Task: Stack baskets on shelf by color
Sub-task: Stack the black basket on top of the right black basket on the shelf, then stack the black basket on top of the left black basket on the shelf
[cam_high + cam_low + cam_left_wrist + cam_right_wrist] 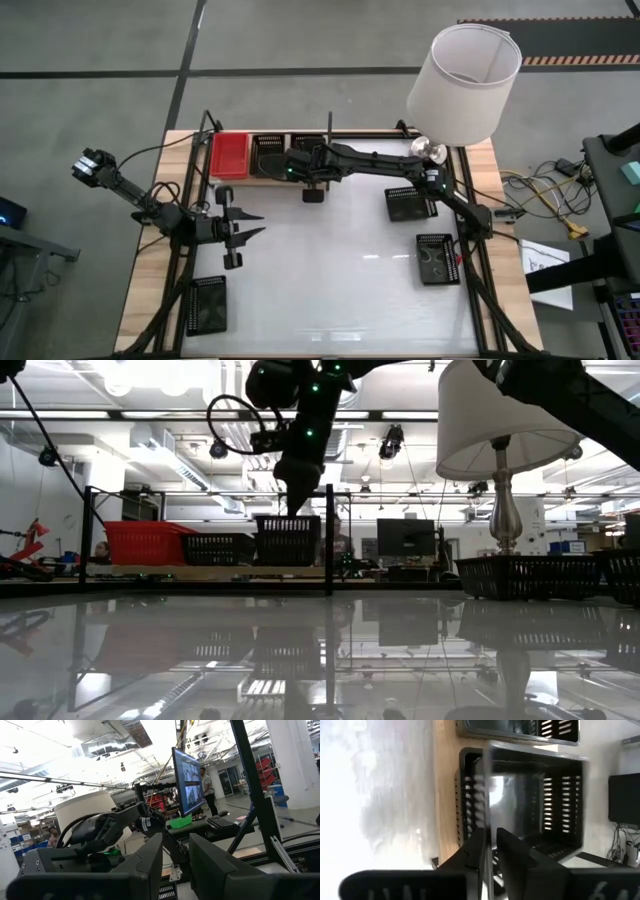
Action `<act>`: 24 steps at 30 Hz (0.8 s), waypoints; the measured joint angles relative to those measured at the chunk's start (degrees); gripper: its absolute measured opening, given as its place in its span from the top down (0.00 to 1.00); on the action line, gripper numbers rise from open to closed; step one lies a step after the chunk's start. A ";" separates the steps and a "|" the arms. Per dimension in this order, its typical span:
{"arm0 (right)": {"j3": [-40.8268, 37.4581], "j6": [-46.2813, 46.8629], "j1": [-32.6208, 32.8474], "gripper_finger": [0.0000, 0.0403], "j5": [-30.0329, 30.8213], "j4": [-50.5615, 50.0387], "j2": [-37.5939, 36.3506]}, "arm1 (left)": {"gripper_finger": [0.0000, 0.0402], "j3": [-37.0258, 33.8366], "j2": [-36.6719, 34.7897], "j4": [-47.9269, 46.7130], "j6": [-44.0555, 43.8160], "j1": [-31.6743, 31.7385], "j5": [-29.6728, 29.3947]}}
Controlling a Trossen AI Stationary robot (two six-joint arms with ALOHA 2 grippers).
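The light-wood shelf (262, 178) runs along the table's far edge. It bears a red basket (229, 155), a black basket (268, 155) and, beside the upright divider (328, 540), another black basket (288, 540) whose rim stands higher than its neighbour's. My right gripper (491, 842) reaches down onto this last basket with its fingers a narrow gap apart, astride the basket's near wall. My left gripper (245, 226) waits open over the table's left side and holds nothing. My right gripper comes slanting down from the table's near right side. It has one finger inside and one outside the black basket's near wall (472, 805). I cannot tell whether the fingers touch the wall. The basket sits upright on the shelf.
Three more black baskets lie on the white table: one at the right (405, 203), one nearer at the right (437, 258), one at the near left (208, 303). A lamp with a white shade (463, 82) stands at the far right corner. Black frame posts edge the table.
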 joint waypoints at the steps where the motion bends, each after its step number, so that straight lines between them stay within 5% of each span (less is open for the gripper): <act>1: 0.00 0.01 0.00 0.88 0.02 -0.21 0.01 | 0.80 0.00 0.00 -0.02 0.00 0.00 0.00; 14: 1.49 0.46 0.15 0.69 0.02 -2.61 -0.09 | 0.80 0.00 0.02 -0.02 -0.02 0.00 0.00; 24: 0.59 5.02 6.31 0.78 -3.41 -10.93 -5.60 | 0.80 -0.24 0.04 -0.06 -0.44 0.00 0.00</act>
